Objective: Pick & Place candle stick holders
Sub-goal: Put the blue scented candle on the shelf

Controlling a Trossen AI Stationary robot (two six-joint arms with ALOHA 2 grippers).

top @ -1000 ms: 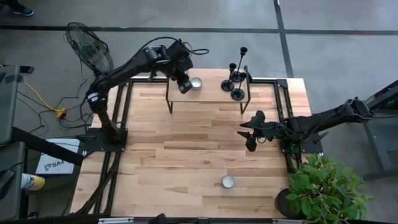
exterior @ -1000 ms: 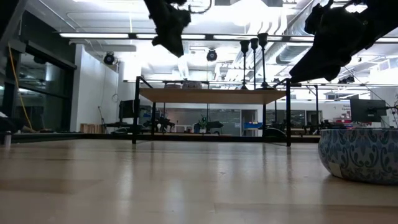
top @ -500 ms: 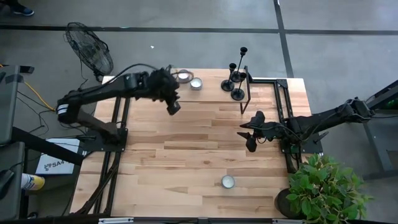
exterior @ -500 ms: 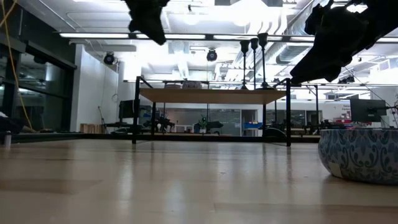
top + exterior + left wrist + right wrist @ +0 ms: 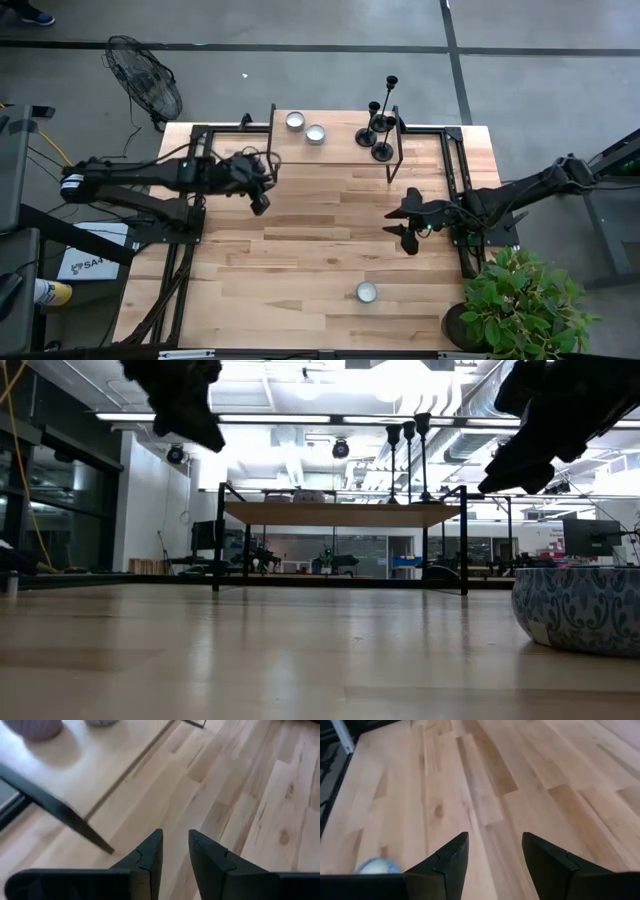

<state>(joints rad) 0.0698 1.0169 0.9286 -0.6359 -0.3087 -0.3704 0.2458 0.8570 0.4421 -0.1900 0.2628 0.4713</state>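
From above, the three black candle stick holders [image 5: 380, 125] stood clustered on the right end of a raised wooden shelf [image 5: 340, 130] at the far edge of the desk [image 5: 300, 250], their round bases close together. Two small round bowls [image 5: 305, 127] sat side by side on the same shelf, further left. The low view showed what the overhead could not: the candle stick holders [image 5: 408, 460] differed in height, their thin stems rising above the shelf [image 5: 340, 512] on its dark legs.

The left gripper [image 5: 260, 203] hung over the desk's left part, in front of the shelf and well apart from the holders. Its wrist view showed the fingers [image 5: 150, 855] only slightly apart, with nothing between them and bare wood below. The right gripper [image 5: 408, 238] hovered over the right part of the desk, also empty; its wrist view showed its fingers [image 5: 452, 857] spread wider.

A third small bowl [image 5: 367, 292] lay near the front edge; in the low view it loomed large and patterned at the right [image 5: 580, 610], cut off by the frame, and in the right wrist view only a blurred sliver [image 5: 376, 866] showed. Both grippers appeared in the low view merely as dark shapes at the top, their fingers impossible to make out there.
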